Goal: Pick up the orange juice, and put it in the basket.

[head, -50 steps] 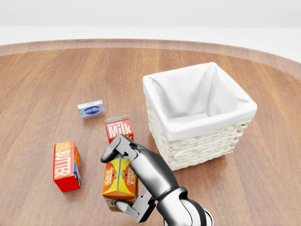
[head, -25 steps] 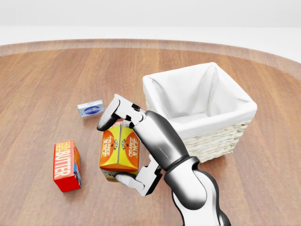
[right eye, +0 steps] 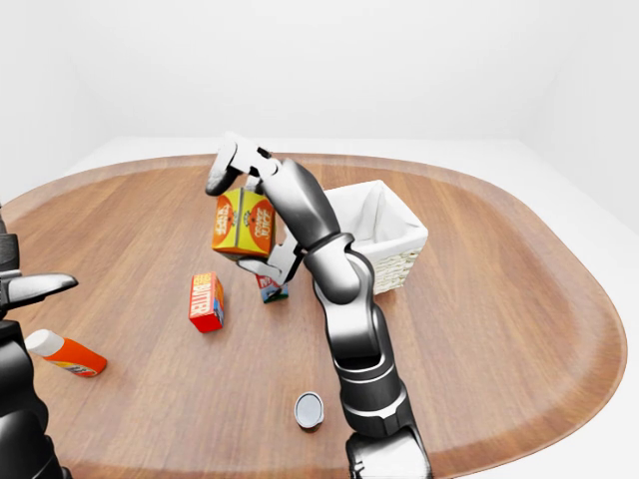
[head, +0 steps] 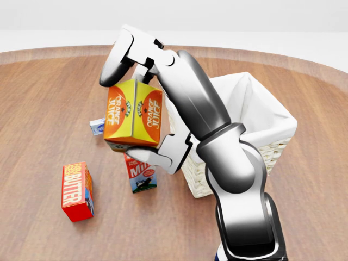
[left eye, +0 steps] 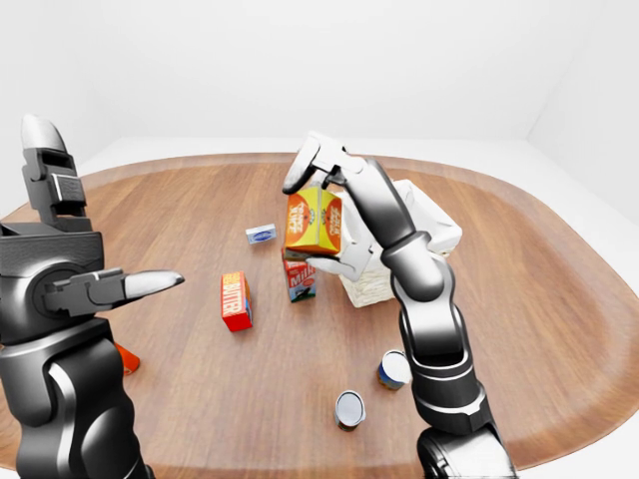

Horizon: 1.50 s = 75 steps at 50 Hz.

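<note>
Since the earlier head-view frames, the orange and yellow orange juice carton (head: 133,115) has been lifted clear of the round brown wooden table (head: 43,92) and carried up and toward the basket; the red and white milk carton (head: 141,173), previously hidden behind it, is now exposed and stands upright on the table. The juice carton is gripped by the right hand (head: 142,103), with one finger (head: 115,61) pressed against one side and another against the opposite side. It is held in the air, roughly upright, just to the left of the white-lined woven wicker basket (head: 261,117) and not yet over the opening.

The milk carton is seen below the raised carton, just beside the basket's left wall. A red butter box (head: 76,191) stands further left and nearer, apart from the milk. A small blue and white box (head: 97,126) lies further away on the table, partly covered in the head view by the juice carton.

In the left-eye view the left hand (left eye: 95,289) is held at the left edge, well apart from the cartons, with its fingers extended and nothing in them. Two round tins (left eye: 371,389) rest near the table's near edge. In the right-eye view an orange bottle with a white cap (right eye: 66,353) lies on its side at the far left.
</note>
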Motion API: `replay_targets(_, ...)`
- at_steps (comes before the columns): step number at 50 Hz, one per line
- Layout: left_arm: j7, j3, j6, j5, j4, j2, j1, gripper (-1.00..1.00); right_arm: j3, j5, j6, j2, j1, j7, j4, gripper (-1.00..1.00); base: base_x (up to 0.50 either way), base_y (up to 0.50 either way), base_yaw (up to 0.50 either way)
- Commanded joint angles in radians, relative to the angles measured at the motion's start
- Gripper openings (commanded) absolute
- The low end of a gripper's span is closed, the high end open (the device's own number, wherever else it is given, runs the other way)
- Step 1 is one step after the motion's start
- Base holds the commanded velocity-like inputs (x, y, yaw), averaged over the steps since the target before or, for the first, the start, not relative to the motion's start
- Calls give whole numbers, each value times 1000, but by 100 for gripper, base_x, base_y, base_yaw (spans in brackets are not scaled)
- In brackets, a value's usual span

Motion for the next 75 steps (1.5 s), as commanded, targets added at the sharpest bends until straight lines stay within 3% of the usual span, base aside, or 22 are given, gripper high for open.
replay_targets(1, -4, -7, 0, 7, 17, 1, -4, 100, -58, 90, 0, -17, -160, -64, 27, -100, 0, 0, 0)
replay_targets(7, -10, -16, 0, 19, 37, 0, -8, 100, -67, 131, 0, -41, -199, -92, 57, -100, 0, 0, 0)
replay_targets(25, -15, -18, 0, 26, 40, -3, -6, 100, -158, 257, 0, -173, -467, -204, 303, -100, 0, 0, 0)
replay_targets(44, -5, -3, 0, 7, 9, -2, 1, 100, -216, 336, 0, -310, -738, -312, 894, -100, 0, 0, 0)
replay_targets(45, -3, 0, 0, 3, 4, -2, 3, 100, -218, 334, -6, -320, -760, -318, 947, -100, 0, 0, 0)
replay_targets(51, 1, 8, 0, -8, -16, -1, 7, 100, -228, 335, -114, -353, -839, -343, 1168, -100, 0, 0, 0)
replay_targets(58, 3, 8, 0, -10, -16, 0, 6, 100, -231, 332, -173, -368, -865, -358, 1285, -100, 0, 0, 0)
replay_targets(68, 9, 13, 0, -19, -24, 2, 4, 100, -239, 319, -175, -387, -903, -375, 1411, -100, 0, 0, 0)
replay_targets(75, -7, -15, 0, 16, 33, 3, -8, 100, -243, 308, -175, -392, -911, -385, 1465, -100, 0, 0, 0)
